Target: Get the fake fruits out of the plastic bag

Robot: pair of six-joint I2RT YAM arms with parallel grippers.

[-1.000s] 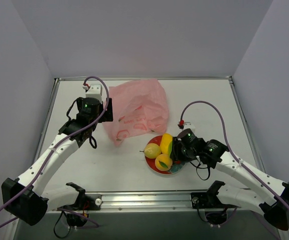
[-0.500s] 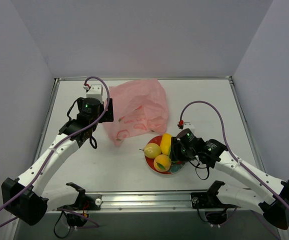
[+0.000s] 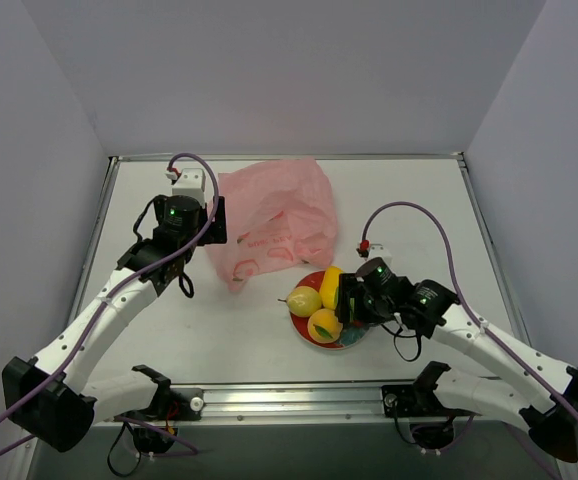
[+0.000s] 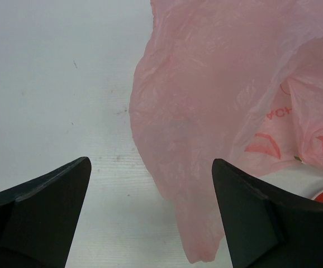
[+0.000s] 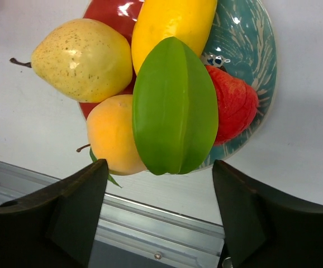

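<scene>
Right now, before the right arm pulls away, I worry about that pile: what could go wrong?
1. The green fruit rests atop the orange fruit and red fruit, close to the open right fingers; a nudge might roll it off.
2. The orange fruit sits at the plate rim and could slip onto the table.

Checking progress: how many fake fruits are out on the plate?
5, all on the plate: yellowish pear, long yellow fruit, green fruit on top, red fruit, orange fruit. The bag may hide more.
</scene>
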